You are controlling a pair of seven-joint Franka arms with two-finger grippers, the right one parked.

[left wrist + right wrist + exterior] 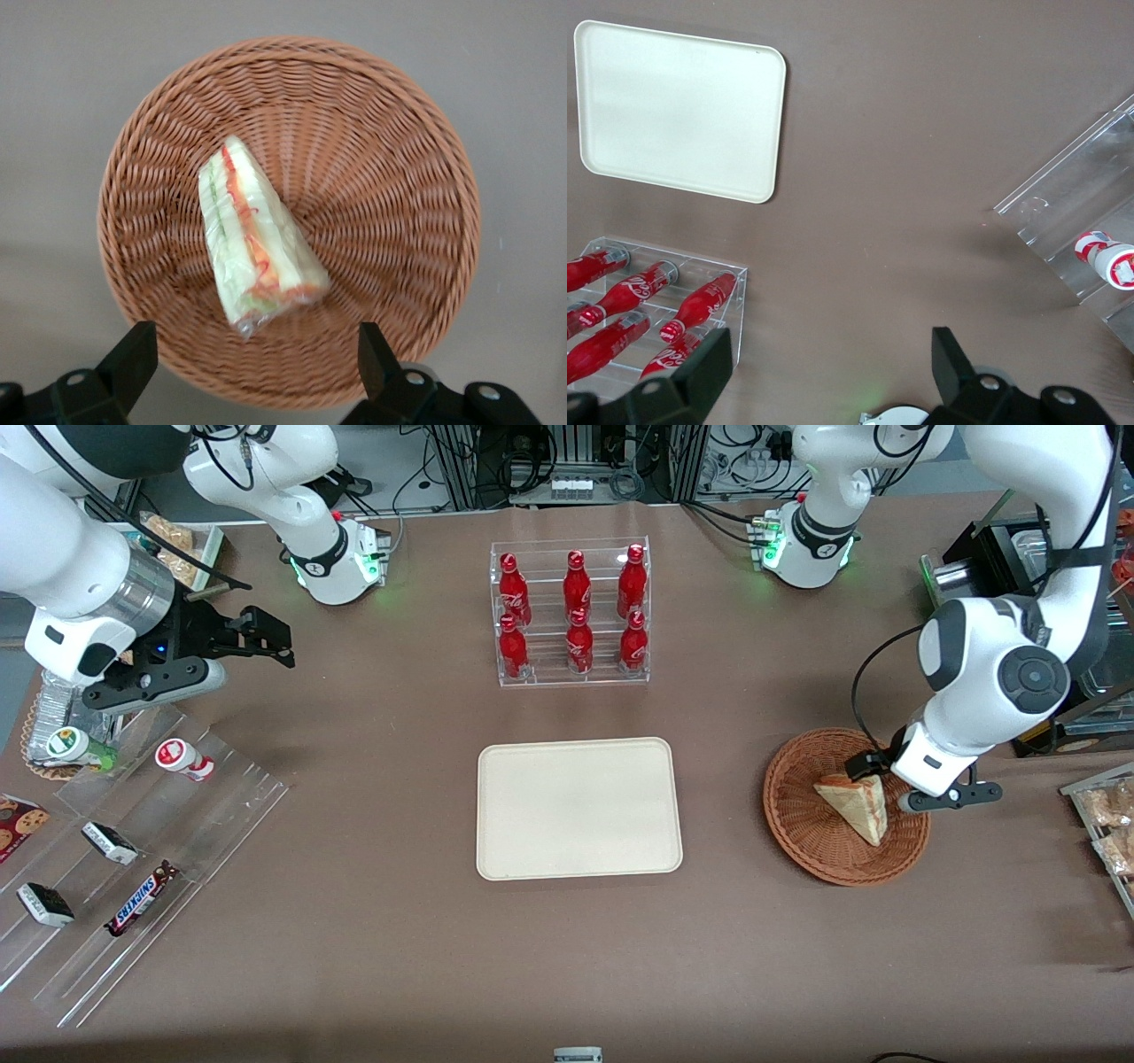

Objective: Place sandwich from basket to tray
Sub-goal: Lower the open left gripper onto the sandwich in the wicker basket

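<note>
I hold my left gripper [252, 359], fingers spread wide, above the sandwich [252, 243] lying mid-basket [416, 133], ready to straddle it for the tray [579, 808].

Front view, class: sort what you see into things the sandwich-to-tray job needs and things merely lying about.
Needed for the job:
sandwich, lying in the basket
tray, bare
tool, open, hovering above the basket

Merely lying about:
red bottles in a clear rack
Snickers bar
wrapped snack bars
small yogurt bottle
</note>
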